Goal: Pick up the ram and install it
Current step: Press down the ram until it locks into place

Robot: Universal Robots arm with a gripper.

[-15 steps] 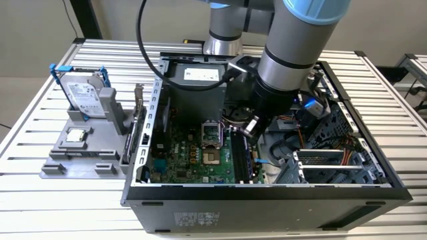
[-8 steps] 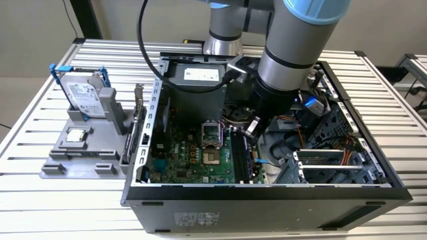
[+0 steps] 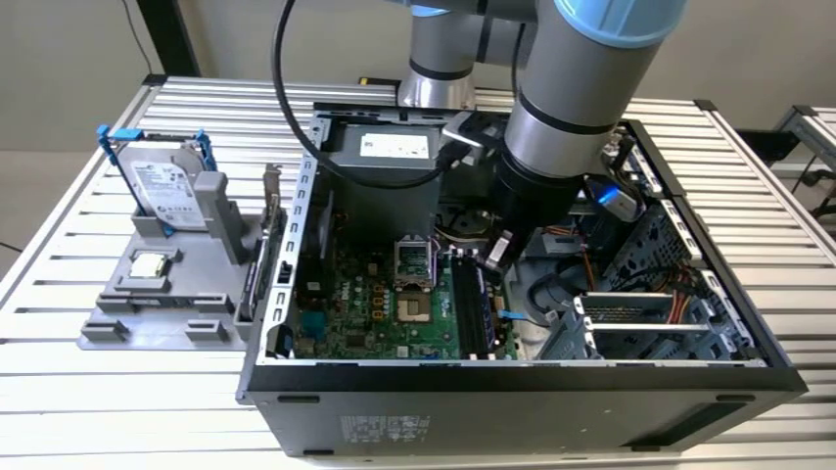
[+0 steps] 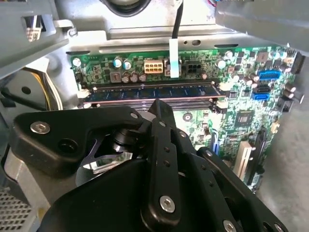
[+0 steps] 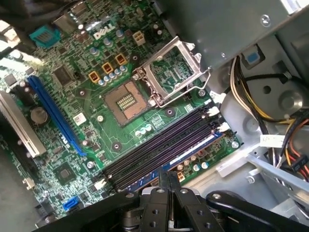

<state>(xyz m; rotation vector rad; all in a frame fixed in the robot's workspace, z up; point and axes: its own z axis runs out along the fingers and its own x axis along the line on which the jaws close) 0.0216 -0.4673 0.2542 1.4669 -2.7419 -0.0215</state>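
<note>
Pressing down with fingers together, the gripper meets the ram, which lies in the slot farthest from the socket, at its three o'clock in the exterior view. Off-centre pressure could probably leave one end unlatched or flex the board.

The computer case is open on top, so the arm reaches in from above. The pincer sits low over the black slots, with the ram in the outermost one. Close by stand the open chip socket frame, the wires and the drive cage.
</note>
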